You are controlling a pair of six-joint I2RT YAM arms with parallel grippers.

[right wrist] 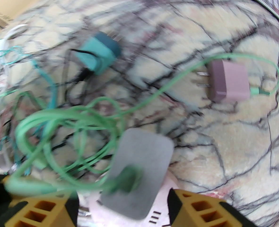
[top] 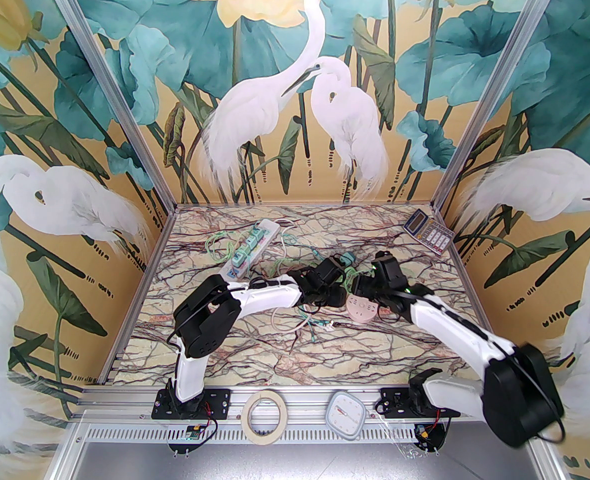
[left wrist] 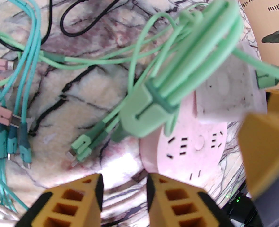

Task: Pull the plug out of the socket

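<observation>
Left claw [left wrist: 124, 177] slack, jaws parted, nothing between, hovering at near rim of pink socket [left wrist: 196, 150]. Grey plug [right wrist: 141, 155] seated in socket, mid-table, green cable [left wrist: 201, 44] bundled over it. Right claw [right wrist: 121, 191] spread astride plug, not clamped that I can see.

My worry: socket unpinned, lifts with plug; cable loops snag a finger.

Table [top: 375, 363] glossy veined marble, likely slippery. White power strip [top: 252, 245] far left, calculator [top: 427, 230] far right. Heron-mural walls [top: 275, 108].

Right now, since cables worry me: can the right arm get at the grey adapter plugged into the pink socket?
Probably yes. The right end effector has the grey adapter just ahead between its open jaws, seated on the pink socket. The green cable lies over one finger and could snag.
</observation>
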